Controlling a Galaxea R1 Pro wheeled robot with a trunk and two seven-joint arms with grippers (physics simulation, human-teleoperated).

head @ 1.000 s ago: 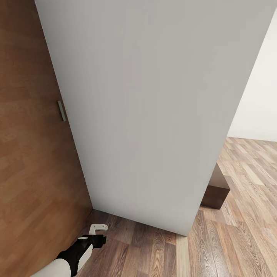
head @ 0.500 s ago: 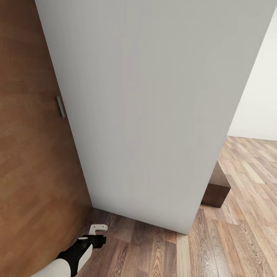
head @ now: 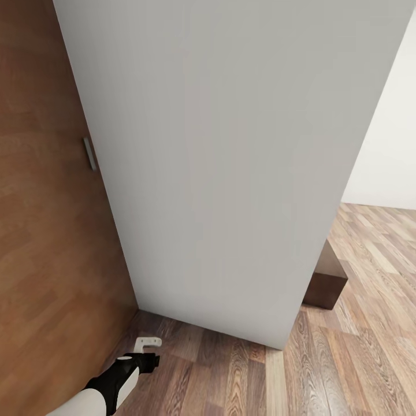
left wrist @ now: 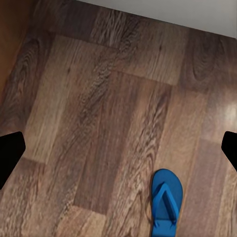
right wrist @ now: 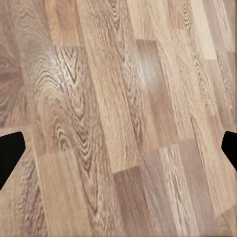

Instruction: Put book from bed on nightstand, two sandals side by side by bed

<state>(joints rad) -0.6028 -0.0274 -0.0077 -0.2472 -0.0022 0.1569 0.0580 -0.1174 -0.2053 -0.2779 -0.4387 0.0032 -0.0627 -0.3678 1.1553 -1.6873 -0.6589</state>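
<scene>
Head view: a broad pale grey wall panel [head: 231, 162] takes up most of the frame, its lower edge meeting the wood-plank floor [head: 346, 358]. To its left stands a brown wooden door [head: 40, 231] bearing a small grey metal plate [head: 89, 153] on its edge, near the seam with the panel. At the door's foot, a small white L-shaped part of the left arm shows against the floor. Just below it, the rest of the left arm [head: 112, 384], black and white, reaches in from the lower left corner; the left gripper [head: 151, 360] is a dark tip whose opening cannot be told here. Right of the panel, a dark brown block of furniture [head: 326, 283] sits on the floor, partly hidden by the panel, with a white wall [head: 387, 144] beyond. Left wrist view: brown planks, a strip of grey panel along one edge, and one blue sandal [left wrist: 165, 202] lying flat on the floor, sole down, its strap visible and one end cut off by the frame. The two black fingertips [left wrist: 10, 153] show at opposite edges, spread wide apart, nothing between them. Right wrist view: lighter plank flooring; the right gripper [right wrist: 118, 155] has its black fingertips [right wrist: 10, 150] at opposite edges, likewise spread wide and holding nothing.
</scene>
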